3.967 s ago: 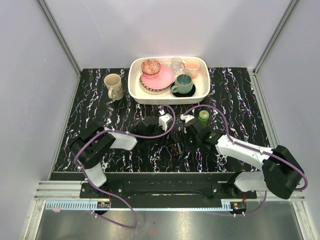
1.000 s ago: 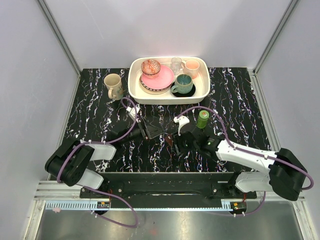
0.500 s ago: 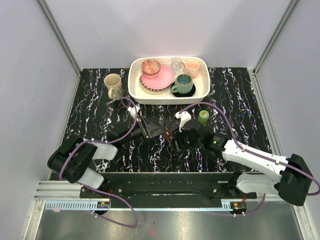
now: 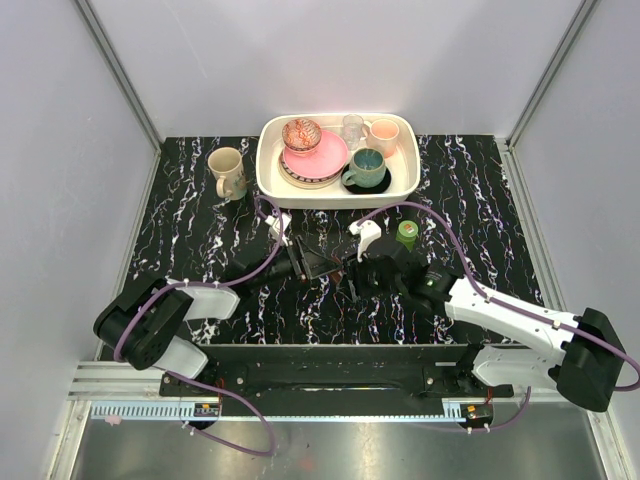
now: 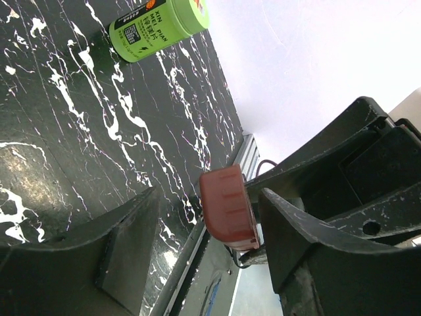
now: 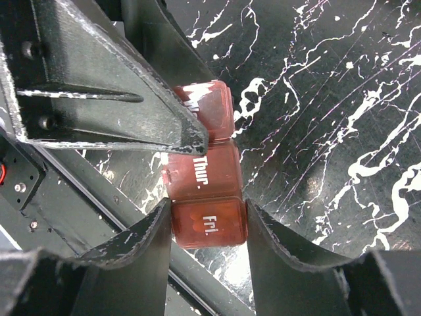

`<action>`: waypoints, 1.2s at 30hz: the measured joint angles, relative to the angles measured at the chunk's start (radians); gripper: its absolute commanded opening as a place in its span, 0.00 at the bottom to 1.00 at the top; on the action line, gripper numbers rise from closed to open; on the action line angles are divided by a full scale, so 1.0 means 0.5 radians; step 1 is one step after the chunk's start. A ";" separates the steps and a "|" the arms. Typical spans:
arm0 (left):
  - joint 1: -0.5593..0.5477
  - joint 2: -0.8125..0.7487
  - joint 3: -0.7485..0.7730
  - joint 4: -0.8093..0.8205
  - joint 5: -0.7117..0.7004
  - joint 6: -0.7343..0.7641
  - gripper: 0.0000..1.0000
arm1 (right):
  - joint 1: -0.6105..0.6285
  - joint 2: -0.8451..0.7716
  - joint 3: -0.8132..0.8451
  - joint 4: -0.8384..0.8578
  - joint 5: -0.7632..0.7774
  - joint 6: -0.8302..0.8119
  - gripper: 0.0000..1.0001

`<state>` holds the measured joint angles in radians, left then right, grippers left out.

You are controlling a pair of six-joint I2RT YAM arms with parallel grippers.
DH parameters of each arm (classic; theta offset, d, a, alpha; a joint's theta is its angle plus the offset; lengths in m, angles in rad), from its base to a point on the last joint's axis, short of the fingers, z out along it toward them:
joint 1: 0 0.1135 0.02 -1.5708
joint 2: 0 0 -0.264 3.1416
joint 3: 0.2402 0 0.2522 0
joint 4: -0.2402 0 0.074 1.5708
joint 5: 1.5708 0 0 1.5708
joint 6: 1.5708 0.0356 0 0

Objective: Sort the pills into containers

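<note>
We see the left gripper (image 5: 209,197) has slid toward three o'clock since half a second ago, and its jaws now stand wide astride one end of the pill case (image 6: 205,172) without pinching it. The right gripper (image 6: 207,209) is clamped on the case's "Fri." cell, next to "Thur.", at six o'clock of the white tray (image 4: 264,175). The green bottle (image 5: 158,23) has a printed label.

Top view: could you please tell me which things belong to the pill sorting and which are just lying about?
Job: case, held by the right hand; left hand open around it; green bottle, possibly the pills.
Lying about: beige mug; tray of crockery.
</note>
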<state>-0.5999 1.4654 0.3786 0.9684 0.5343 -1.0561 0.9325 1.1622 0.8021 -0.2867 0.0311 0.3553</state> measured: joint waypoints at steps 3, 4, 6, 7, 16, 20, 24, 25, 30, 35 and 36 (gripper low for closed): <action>-0.011 0.000 0.006 -0.006 -0.017 0.003 0.56 | 0.002 0.000 0.007 0.001 -0.013 -0.001 0.30; -0.018 0.000 0.011 -0.011 -0.023 0.005 0.55 | 0.004 0.000 0.008 0.001 -0.022 -0.001 0.30; -0.024 0.000 0.022 -0.017 -0.028 0.005 0.52 | 0.005 0.001 0.010 0.000 -0.034 -0.001 0.30; -0.027 0.000 0.025 -0.018 -0.029 0.003 0.51 | 0.006 0.001 0.011 0.000 -0.034 -0.002 0.30; -0.040 0.002 0.039 0.002 -0.031 -0.031 0.26 | 0.011 0.008 0.011 -0.001 -0.034 -0.008 0.31; -0.050 0.013 0.038 0.080 -0.031 -0.082 0.17 | 0.026 0.011 0.014 0.000 -0.034 -0.020 0.31; -0.050 0.056 0.000 0.208 -0.040 -0.145 0.13 | 0.027 0.012 0.021 0.000 -0.034 -0.022 0.33; -0.050 0.067 -0.008 0.235 -0.043 -0.160 0.13 | 0.027 0.012 0.021 0.000 -0.034 -0.022 0.35; -0.056 0.113 -0.026 0.336 -0.051 -0.213 0.12 | 0.027 0.012 0.024 -0.002 -0.032 -0.022 0.60; -0.061 0.120 -0.026 0.383 -0.050 -0.219 0.12 | 0.027 0.012 0.037 -0.003 -0.037 -0.011 0.74; -0.063 0.120 -0.026 0.388 -0.050 -0.219 0.12 | 0.027 0.012 0.042 -0.004 -0.044 -0.014 0.75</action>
<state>-0.6315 1.5253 0.3656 1.1622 0.5091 -1.1656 0.9463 1.1683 0.8230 -0.2886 0.0090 0.3481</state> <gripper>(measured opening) 0.332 0.702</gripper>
